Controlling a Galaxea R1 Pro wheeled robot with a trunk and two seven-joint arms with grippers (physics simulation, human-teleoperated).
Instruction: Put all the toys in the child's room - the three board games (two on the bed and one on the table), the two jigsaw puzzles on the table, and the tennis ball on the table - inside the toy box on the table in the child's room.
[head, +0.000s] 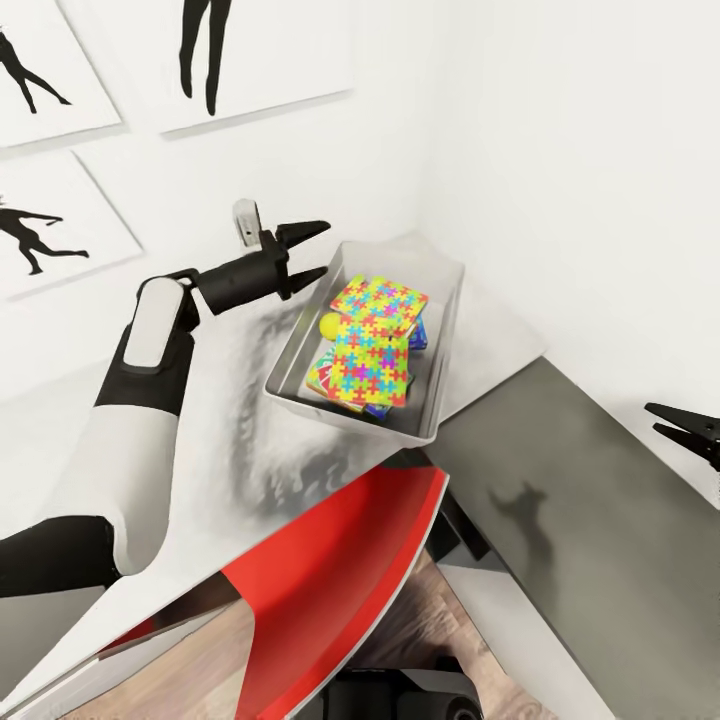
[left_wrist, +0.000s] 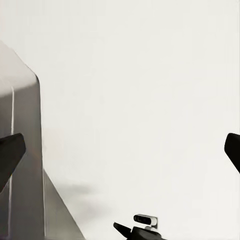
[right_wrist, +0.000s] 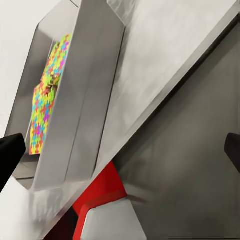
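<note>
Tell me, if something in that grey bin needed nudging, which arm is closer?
Probably the left. Its open left gripper hangs just beside the toy box rim, near the jigsaw puzzles. The right gripper sits off over the dark lower wing.

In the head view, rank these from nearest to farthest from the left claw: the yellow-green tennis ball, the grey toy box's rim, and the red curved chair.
1. The light grey toy box: its near rim lies just beside the open left claw.
2. The small yellow-green tennis ball: inside the box, beside the multicoloured puzzle sheets.
3. The red curved chair: lower, below the table edge.
</note>
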